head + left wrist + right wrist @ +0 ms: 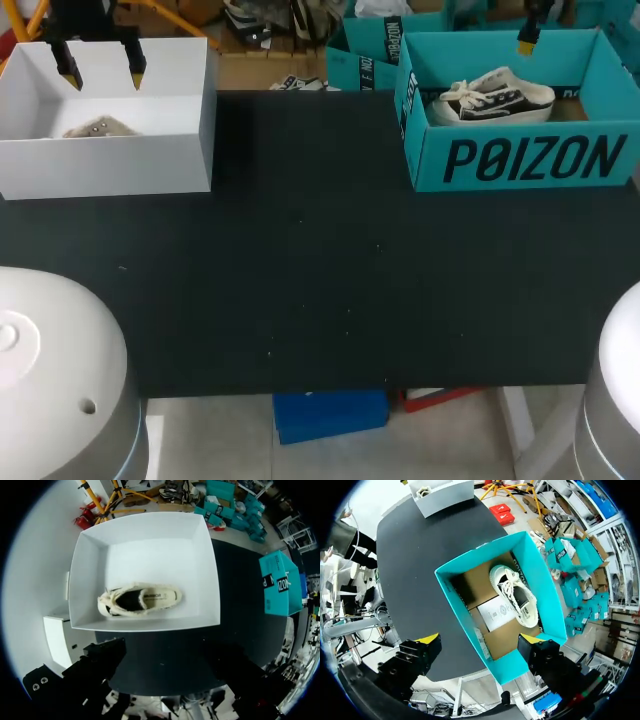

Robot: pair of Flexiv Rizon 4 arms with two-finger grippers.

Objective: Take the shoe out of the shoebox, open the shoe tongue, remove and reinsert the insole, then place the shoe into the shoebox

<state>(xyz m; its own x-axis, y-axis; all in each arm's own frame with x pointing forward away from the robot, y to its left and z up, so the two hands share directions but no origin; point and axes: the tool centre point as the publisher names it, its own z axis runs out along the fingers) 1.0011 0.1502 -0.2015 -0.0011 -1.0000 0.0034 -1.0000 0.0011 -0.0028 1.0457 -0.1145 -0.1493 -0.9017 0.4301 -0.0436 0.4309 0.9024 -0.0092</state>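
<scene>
Shoe [495, 97] in teal shoebox [530, 160]; right hand [480, 639] spread above shoebox; left hand [102, 72] spread, well apart from it.

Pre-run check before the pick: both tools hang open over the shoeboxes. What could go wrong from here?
1. The cream shoe lies close to a long wall of the white shoebox; the left tool may clip that wall descending.
2. The black-and-white shoe lies close to a teal shoebox wall, with loose laces; the right tool may snag them.

Both the left pincer [103, 76] and right pincer [480, 640] hover, fingers spread.
</scene>
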